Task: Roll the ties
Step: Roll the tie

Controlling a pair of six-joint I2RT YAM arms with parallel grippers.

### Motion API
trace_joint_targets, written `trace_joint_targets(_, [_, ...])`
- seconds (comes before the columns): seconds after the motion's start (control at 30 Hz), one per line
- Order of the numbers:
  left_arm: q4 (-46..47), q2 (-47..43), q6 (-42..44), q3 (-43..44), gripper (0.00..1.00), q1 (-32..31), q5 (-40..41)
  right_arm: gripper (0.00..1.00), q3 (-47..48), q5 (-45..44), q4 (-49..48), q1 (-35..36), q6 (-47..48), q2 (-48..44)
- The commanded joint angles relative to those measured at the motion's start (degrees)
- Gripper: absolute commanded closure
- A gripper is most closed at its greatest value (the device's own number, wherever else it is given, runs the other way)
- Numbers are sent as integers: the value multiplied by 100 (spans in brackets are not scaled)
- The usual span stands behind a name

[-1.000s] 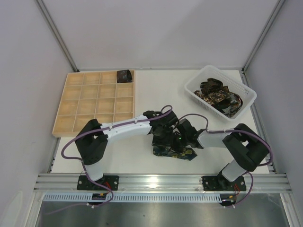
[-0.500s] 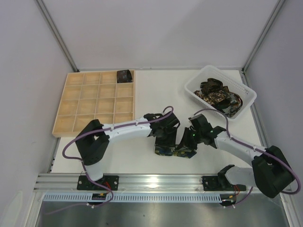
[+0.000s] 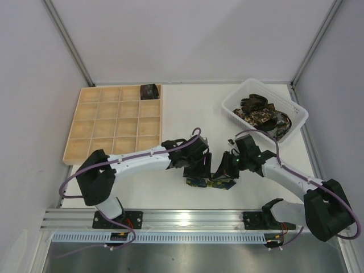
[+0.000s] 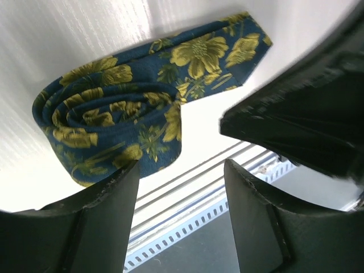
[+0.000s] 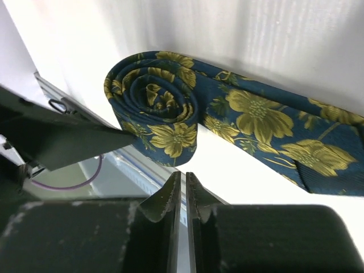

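Hovering by the half-rolled navy tie [image 4: 114, 122]: left gripper [image 4: 179, 185] apart and empty, right gripper [image 5: 183, 187] nearly together, holding nothing.

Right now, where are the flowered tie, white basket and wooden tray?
flowered tie [image 5: 153, 96], right wrist view, on its rolled coil.
white basket [image 3: 282, 96], top view, far rim.
wooden tray [image 3: 108, 128], top view, empty compartment.

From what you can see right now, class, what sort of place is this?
Probably a robotics lab test cell: a left arm and right arm bolted to an aluminium rail, plain white walls enclosing the table, and a wooden grid tray and white basket of ties laid out.
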State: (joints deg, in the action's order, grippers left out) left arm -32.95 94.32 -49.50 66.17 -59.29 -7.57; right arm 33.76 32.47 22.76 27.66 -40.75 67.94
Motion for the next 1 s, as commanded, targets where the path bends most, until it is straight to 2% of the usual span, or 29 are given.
trace_joint_targets(0.0, [289,-546,150,-43,33,-39,-25,86,262,426,-316,20,-29,210])
trace_joint_targets(0.27, [-27,-1170,326,-8,27,110,28,85,500,576,-614,450,-222,588])
trace_joint_targets(0.33, [-2,-1495,405,-314,26,259,-147,84,561,568,-703,643,-354,694])
trace_joint_targets(0.43, [78,-1943,625,-859,21,802,-384,85,640,436,-809,784,-372,878])
trace_joint_targets(0.53, [499,-2181,844,-1387,19,1216,-1058,85,685,190,-572,715,-110,1010])
trace_joint_targets(0.63, [833,-2182,1143,-1651,14,1551,-1465,85,676,93,-484,575,102,1177])
trace_joint_targets(0.83, [913,-1576,1592,-1493,9,1552,-1563,85,711,111,-545,416,471,1634])
trace_joint_targets(0.97, [1281,-1119,1724,-1493,8,1552,-1729,86,676,23,-615,381,551,1722])
